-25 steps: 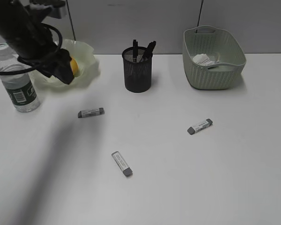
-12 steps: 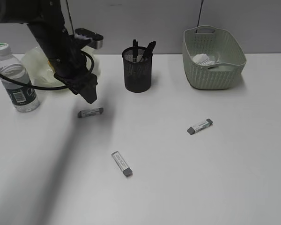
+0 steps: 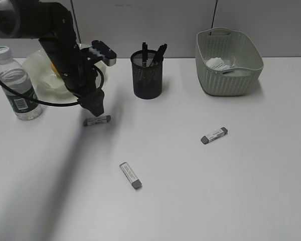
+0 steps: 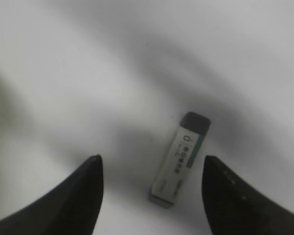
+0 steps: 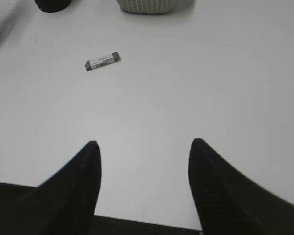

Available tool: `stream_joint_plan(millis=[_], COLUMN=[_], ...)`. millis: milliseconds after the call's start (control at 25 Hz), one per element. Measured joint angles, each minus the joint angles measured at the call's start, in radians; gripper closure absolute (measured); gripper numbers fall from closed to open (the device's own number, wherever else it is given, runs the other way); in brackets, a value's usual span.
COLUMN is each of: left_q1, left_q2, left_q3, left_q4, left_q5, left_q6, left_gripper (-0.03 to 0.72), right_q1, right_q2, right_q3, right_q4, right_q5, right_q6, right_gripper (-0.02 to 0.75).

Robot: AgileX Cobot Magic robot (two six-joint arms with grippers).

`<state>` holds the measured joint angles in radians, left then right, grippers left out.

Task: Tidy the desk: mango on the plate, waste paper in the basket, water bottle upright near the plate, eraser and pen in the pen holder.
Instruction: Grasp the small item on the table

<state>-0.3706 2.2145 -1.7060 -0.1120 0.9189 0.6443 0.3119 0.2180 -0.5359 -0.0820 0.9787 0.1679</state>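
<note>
My left gripper [image 3: 96, 106] is open and hovers just above a grey-and-white eraser [image 3: 97, 120] on the white desk [image 3: 190, 191]; the left wrist view shows that eraser [image 4: 181, 159] between the open jaws [image 4: 149, 169]. Two more erasers lie on the desk, one at front centre [image 3: 130, 175] and one to the right [image 3: 214, 135]. The right eraser also shows in the right wrist view [image 5: 102, 61]. The black mesh pen holder [image 3: 147, 75] holds pens. The mango [image 3: 54, 68] lies in the pale green plate [image 3: 42, 80], mostly hidden by the arm. The water bottle [image 3: 17, 85] stands upright beside the plate. The waste paper [image 3: 218, 64] lies in the basket [image 3: 228, 63]. My right gripper [image 5: 144, 156] is open and empty.
A grey wall runs along the desk's far edge. The left arm and its cable hang over the plate. The pen holder base [image 5: 51, 5] and the basket base [image 5: 149, 6] sit at the top of the right wrist view.
My left gripper has left the plate, moved right and forward, and dropped to just above the left eraser. The mango stays in the plate.
</note>
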Motion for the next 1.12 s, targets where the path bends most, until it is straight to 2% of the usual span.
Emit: stream_joint_plan(millis=[400, 800, 1120], left_q1=[-0.018, -0.019, -0.02], left_q2=[0.007, 0.06, 0.075], left_q3=[0.0, -0.001, -0.002], left_q4=[-0.057, -0.052, -0.035], left_q5=[-0.012, -0.033, -0.042], left_q6=[0.143, 0.148, 0.127], left_gripper=[0.204, 0.21, 0.279], right_q1=[0.0, -0.001, -0.001], right_q2=[0.0, 0.0, 0.0], right_q3=[0.0, 0.0, 0.0], right_q4=[0.0, 0.0, 0.0], right_q5=[0.0, 0.0, 0.0], right_q6=[0.0, 0.0, 0.0], right_gripper=[0.281, 0.281, 0.281])
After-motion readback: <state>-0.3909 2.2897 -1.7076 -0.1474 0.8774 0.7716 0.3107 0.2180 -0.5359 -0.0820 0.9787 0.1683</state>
